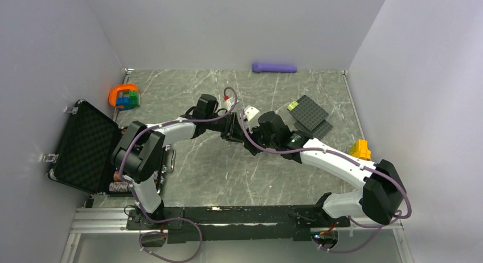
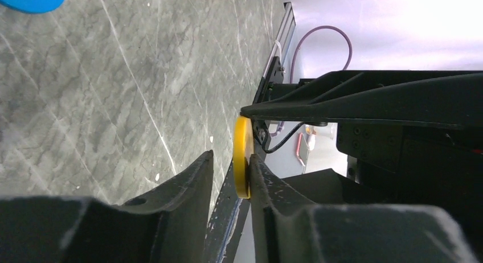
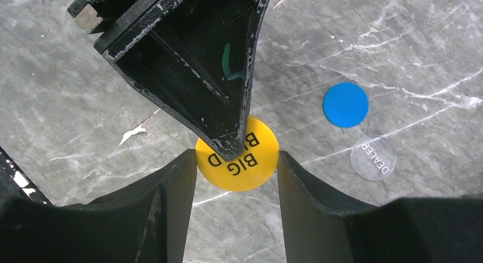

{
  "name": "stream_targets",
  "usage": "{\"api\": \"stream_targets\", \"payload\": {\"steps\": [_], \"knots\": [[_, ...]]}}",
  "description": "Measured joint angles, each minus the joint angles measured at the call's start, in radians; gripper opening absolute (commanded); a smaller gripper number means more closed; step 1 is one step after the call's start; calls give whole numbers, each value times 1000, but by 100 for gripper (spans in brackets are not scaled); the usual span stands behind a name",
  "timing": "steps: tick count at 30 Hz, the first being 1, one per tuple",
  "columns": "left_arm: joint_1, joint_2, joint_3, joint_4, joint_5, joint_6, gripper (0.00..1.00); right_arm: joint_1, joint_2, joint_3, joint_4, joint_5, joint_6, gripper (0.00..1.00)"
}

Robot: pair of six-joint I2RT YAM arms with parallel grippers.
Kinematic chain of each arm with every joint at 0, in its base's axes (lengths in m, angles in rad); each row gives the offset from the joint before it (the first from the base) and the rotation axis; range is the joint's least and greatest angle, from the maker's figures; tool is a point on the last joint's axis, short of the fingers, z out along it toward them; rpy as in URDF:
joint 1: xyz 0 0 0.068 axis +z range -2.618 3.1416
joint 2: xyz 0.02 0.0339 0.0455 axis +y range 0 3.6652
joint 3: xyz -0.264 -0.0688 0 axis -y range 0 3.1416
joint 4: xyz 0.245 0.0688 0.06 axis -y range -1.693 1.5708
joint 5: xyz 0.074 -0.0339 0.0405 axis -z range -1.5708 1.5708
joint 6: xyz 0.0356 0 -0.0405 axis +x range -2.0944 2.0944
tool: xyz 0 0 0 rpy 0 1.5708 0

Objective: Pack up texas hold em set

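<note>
A yellow disc marked "BIG" is held above the table by its rim between the fingers of my right gripper. My left gripper straddles the same disc. One finger touches its face and the other stands off with a gap. Both grippers meet mid-table. A blue disc and a clear "DEALER" disc lie on the marble below. The black foam-lined case lies open at the left, with chip stacks at its near edge.
An orange ring toy with coloured blocks sits at the back left. A purple cylinder lies by the back wall. Black studded plates and a yellow block are on the right.
</note>
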Motion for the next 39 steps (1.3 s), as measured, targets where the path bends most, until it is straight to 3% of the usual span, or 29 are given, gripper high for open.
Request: {"api": "stream_targets", "payload": {"steps": [6,8,12,15,18,23,28,39], "knots": [[-5,2,0,28,21,-26,2,9,19,1,0,24,-5,30],[-5,5,0,37,23,-42,0,12,21,1,2,39,-5,33],[-5,7,0,46,24,-53,0,14,21,1,2,54,-5,52],[-5,7,0,40,23,-47,0,16,21,1,2,59,-1,79],[1,7,4,-5,7,6,0,18,19,1,8,68,3,88],[55,2,5,-108,-54,100,0,16,12,1,19,75,3,92],[180,-51,5,-233,-136,210,0,8,-40,-3,41,78,9,92],[623,-386,-98,-416,-209,428,0,-110,-88,-70,124,27,39,92]]}}
